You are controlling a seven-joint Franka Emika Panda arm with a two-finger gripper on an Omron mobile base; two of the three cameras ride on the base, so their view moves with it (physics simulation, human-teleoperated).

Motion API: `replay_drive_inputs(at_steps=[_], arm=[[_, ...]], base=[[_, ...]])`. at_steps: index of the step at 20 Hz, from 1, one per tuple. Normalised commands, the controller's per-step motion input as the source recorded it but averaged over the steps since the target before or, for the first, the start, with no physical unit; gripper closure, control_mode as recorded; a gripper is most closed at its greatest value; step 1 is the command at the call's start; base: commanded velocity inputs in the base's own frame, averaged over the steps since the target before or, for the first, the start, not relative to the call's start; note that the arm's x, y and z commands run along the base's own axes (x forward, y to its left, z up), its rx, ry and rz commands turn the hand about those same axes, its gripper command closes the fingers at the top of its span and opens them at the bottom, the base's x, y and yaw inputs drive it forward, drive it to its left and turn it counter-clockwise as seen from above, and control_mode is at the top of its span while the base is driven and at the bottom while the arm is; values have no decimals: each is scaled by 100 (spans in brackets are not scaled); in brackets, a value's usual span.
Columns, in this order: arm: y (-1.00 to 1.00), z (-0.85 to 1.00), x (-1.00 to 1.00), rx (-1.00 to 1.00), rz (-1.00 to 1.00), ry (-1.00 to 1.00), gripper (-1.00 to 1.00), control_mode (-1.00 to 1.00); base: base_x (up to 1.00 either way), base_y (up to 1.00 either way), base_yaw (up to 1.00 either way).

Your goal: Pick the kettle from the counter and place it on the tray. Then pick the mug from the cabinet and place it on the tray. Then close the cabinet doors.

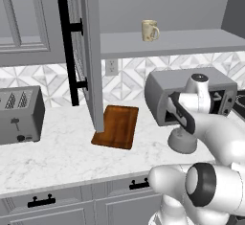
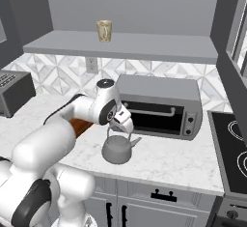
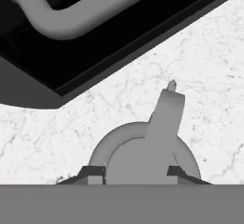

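Kettle (image 2: 117,149) sits on the desk (image 1: 57,157) in front of the toaster oven (image 2: 159,106), well right of the tray (image 1: 116,126). The hand (image 2: 121,126) is low over it, at the top of the arched wire handle; from the hand camera the fingertips (image 3: 94,173) flank the kettle's body (image 3: 140,158), spout pointing away. Whether the jaws are already pinching the handle or only partway in, I cannot tell.

To do this step well, I judge the grip should be centred on the top of the arch, so the kettle hangs level and does not swing. Let the fingers seat fully before lifting, then rise straight up, clear of the oven's front. Carry it leftward low and slow to the tray, which lies partly under the open cabinet door (image 1: 88,51); keep the arm off that door's edge.

Mug (image 1: 150,30) waits on the cabinet shelf (image 2: 144,46).
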Motion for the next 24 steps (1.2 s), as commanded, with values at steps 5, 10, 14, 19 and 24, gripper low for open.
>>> replay_drive_inputs(at_steps=[5,10,14,19,24], arm=[[0,-4,-36,0,0,-6,100,-100],[9,19,-40,0,-1,-13,100,-100],[26,73,-41,0,-1,-20,100,-100],[60,47,-28,-1,0,-9,100,-100],[76,32,-13,0,0,0,100,-100]], base=[[0,0,0],[0,0,0],[0,0,0],[0,0,0],[0,0,0]])
